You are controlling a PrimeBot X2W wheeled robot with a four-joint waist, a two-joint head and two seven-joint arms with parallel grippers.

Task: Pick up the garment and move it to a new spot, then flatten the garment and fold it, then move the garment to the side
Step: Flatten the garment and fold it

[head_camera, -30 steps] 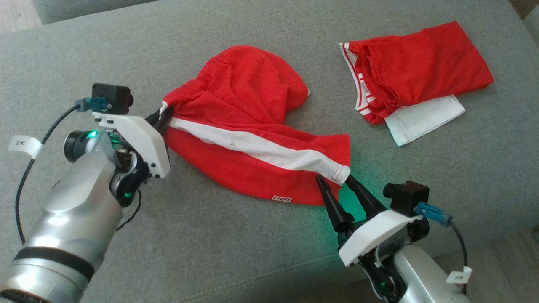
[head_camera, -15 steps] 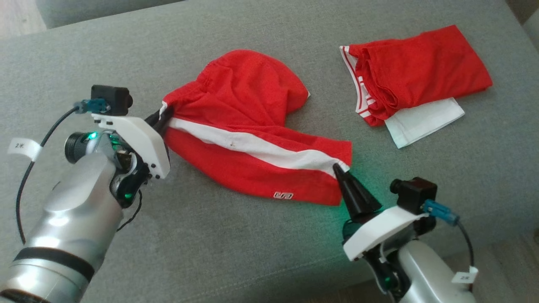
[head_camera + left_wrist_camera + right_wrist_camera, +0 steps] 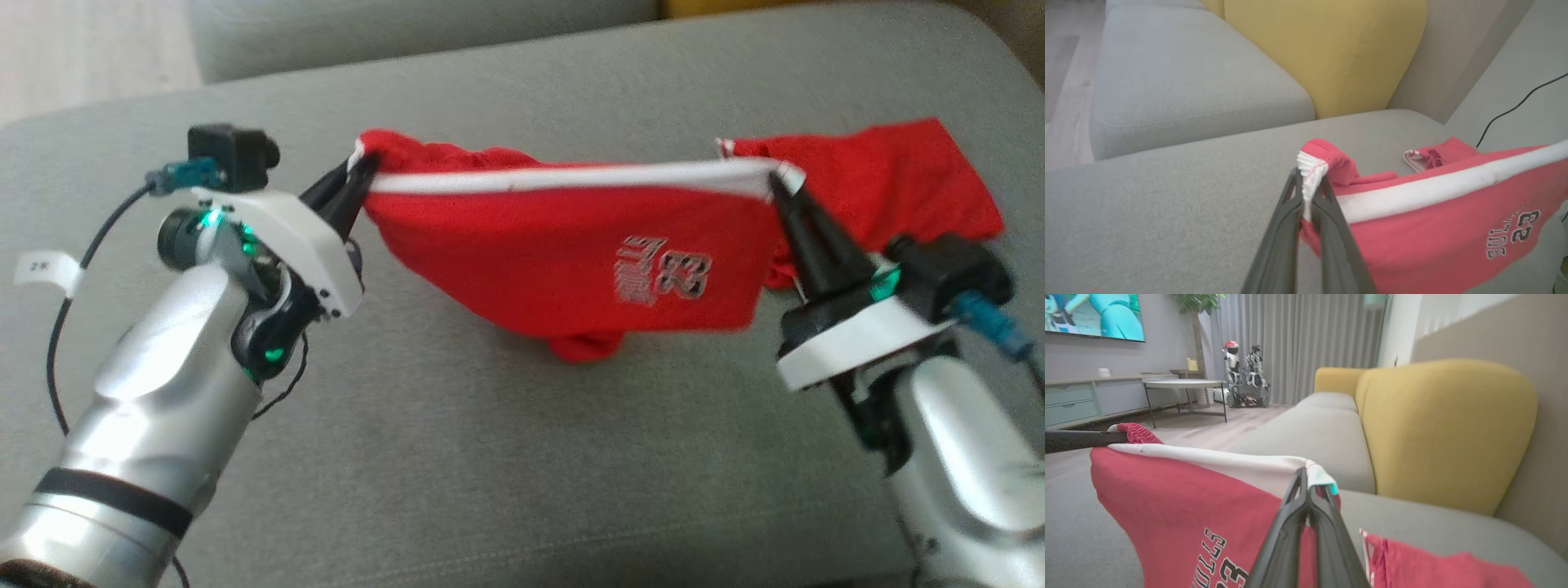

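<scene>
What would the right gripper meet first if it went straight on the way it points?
The right gripper is shut on the garment; beyond that corner, probably the grey sofa seat, though depth is unclear.

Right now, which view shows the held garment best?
Head view: the whole garment hangs between left fingers and right fingers. Left wrist view cuts it at the right edge; right wrist view cuts its bottom.

The red shorts [image 3: 522, 245] carry a grey outlined print [image 3: 1220, 559]. In the right wrist view it reads "ULLS" above "23", with its start cut off. In the head view it hangs upside down. A white tag [image 3: 45, 269] on a black cable [image 3: 110, 219] shows "2" and one blurred character.
</scene>
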